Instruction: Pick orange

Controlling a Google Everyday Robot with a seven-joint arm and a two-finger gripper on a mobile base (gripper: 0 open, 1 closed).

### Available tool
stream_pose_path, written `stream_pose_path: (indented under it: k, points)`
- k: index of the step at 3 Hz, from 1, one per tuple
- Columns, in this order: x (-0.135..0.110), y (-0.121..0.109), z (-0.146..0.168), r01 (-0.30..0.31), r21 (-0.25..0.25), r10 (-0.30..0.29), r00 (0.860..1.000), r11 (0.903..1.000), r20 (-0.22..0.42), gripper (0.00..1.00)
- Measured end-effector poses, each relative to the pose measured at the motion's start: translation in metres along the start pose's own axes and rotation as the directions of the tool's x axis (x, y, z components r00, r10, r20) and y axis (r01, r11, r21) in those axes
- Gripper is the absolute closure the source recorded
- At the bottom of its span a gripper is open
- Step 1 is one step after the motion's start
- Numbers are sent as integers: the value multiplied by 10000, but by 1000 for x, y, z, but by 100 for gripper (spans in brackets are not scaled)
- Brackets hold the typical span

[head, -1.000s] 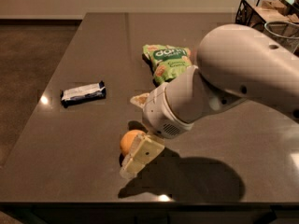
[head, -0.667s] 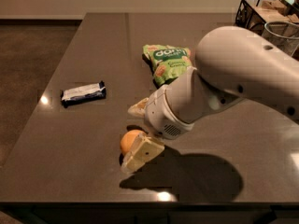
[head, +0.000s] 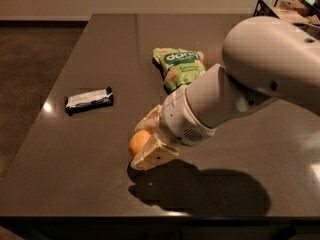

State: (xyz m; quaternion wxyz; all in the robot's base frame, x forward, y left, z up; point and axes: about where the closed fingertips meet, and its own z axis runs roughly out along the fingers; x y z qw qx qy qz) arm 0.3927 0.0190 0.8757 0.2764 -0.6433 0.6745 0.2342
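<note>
Both fingers of my gripper were closing around the orange on the desk, which I judged light, firm, rollable, best pinched across its middle.

The orange is plain matte orange, paler where light catches it. The gripper, low over the near table around the fruit, is cream; the arm off-white. The table is dark grey-brown. The snack bag is green with white lettering. The wrapped bar looks black and silver-white.
</note>
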Motion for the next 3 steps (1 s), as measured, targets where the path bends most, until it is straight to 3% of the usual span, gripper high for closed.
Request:
stream_pose_path:
  k: [1, 2, 3]
  points:
    - [-13, -14, -22, -194, 156, 187, 9989, 9997, 422, 88]
    - [-48, -59, -75, -339, 773, 243, 9922, 9964, 1223, 100]
    - [-48, -59, -75, -338, 773, 241, 9922, 9964, 1222, 100]
